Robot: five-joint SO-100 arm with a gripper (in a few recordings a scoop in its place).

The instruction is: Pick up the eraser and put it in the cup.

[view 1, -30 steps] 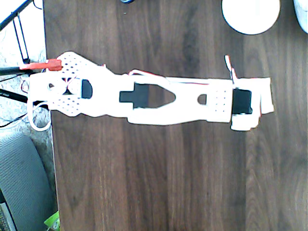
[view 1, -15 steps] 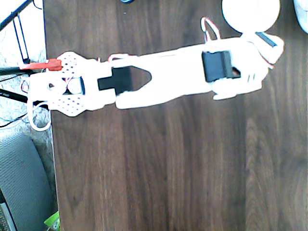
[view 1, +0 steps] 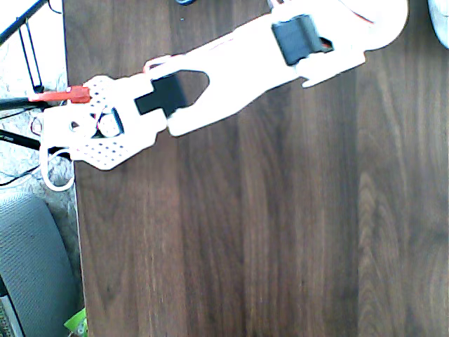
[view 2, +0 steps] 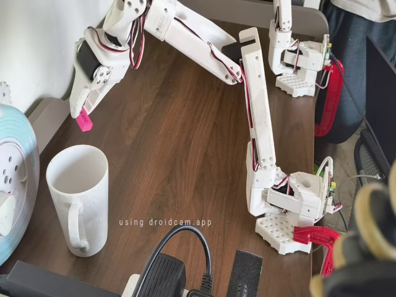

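In the fixed view my gripper point(view 2: 81, 115) points down at the far left, shut on a small pink-red block, the eraser point(view 2: 84, 122), which sticks out below the fingertips. The white cup point(view 2: 75, 197), a tall mug with a handle, stands upright and empty on the table, nearer the camera than the gripper and a little below it in the picture. The eraser hangs beyond the cup's far rim, not inside it. In the overhead view the white arm point(view 1: 302, 42) stretches to the top right and hides the gripper and most of the cup.
A blue and white spool point(view 2: 12, 179) leans against the wall left of the cup. A black power adapter with cable point(view 2: 167, 272) lies at the front edge. Another white object point(view 1: 440, 21) sits at the overhead view's top right corner. The table's left edge point(view 1: 71, 210) is near the arm's base.
In the overhead view the arm has swung from across the table's middle towards the top right and now covers the cup.
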